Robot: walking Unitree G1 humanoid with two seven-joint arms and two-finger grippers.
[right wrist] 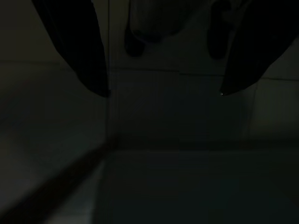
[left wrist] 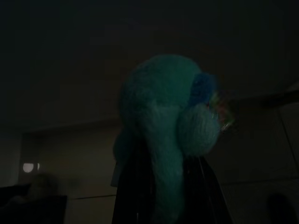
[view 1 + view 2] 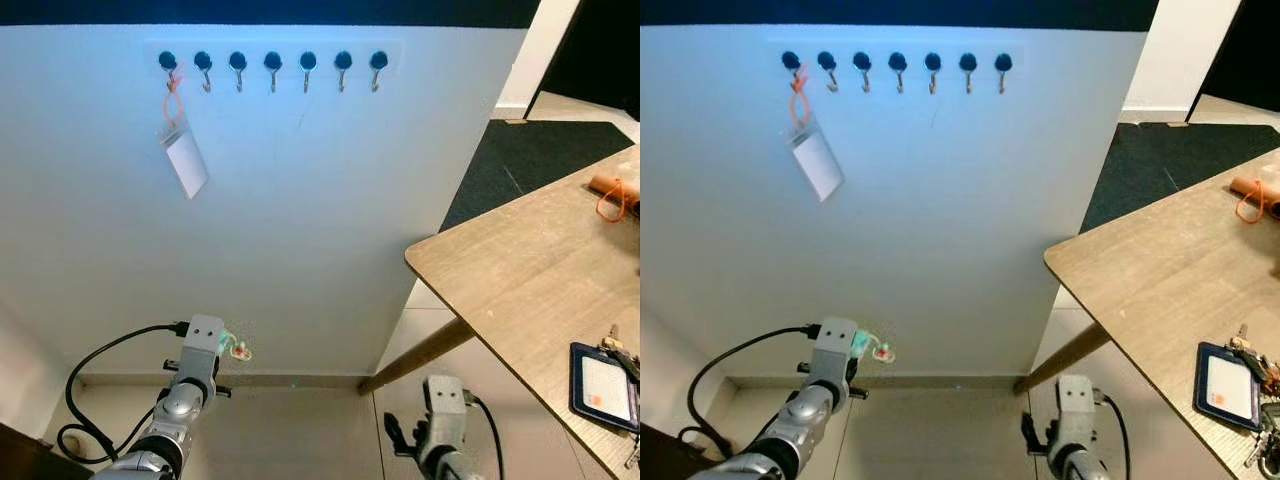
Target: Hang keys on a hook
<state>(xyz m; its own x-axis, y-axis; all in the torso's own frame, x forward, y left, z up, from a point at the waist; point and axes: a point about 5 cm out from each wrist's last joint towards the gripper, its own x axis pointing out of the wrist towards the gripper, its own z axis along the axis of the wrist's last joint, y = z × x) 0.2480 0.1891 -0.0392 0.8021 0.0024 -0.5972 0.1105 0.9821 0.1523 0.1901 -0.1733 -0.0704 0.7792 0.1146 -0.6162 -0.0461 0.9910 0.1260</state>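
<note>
left gripper (image 3: 228, 347) sits low in front of the white wall (image 3: 330, 220), fingers pinching a fluffy teal keychain (image 2: 163, 135) with a small pale charm (image 3: 240, 351) poking out beside it. right gripper (image 1: 163, 88) is moving near the floor, below the wooden table (image 3: 520, 270), its two dark fingers spread apart. on the wall, well above the left gripper, runs a row of hooks (image 3: 272, 66); the leftmost hook carries a white card holder (image 3: 184, 160) on an orange loop. right of the wall, the table bears a dark blue card holder (image 3: 1225, 385) with keys (image 3: 1252, 362) touching it, and farther back an orange loop (image 3: 612, 200).
</note>
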